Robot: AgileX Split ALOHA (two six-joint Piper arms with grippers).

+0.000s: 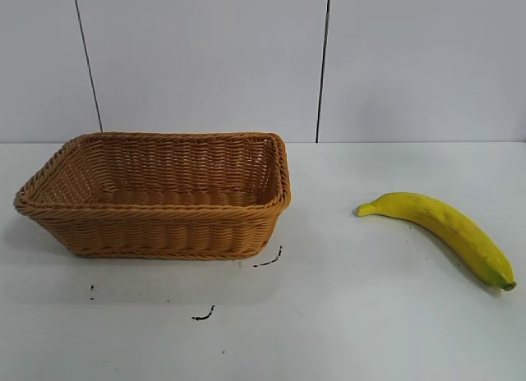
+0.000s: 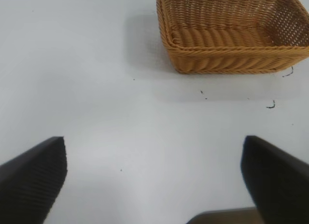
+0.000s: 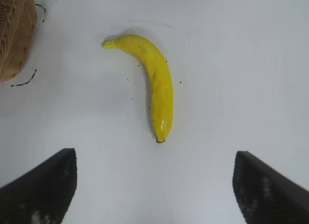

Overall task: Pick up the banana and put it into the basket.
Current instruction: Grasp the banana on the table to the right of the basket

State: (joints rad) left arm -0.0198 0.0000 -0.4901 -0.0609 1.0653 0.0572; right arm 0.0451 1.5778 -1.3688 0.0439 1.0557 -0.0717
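The reach is under way: the right gripper (image 3: 154, 195), wide open and empty, hangs above the banana (image 1: 444, 230) lying on the table (image 1: 345, 332) (well apart from the basket (image 1: 156, 233)), and must probably descend to straddle its middle.

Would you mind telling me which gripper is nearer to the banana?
Right. The right gripper hangs open over the banana; the left gripper faces the basket, no banana in sight.

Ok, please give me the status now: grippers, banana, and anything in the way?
Right gripper open above banana, not touching. Left gripper open, idle, facing basket. Banana lies on table beside basket, which holds nothing. Path between them free.
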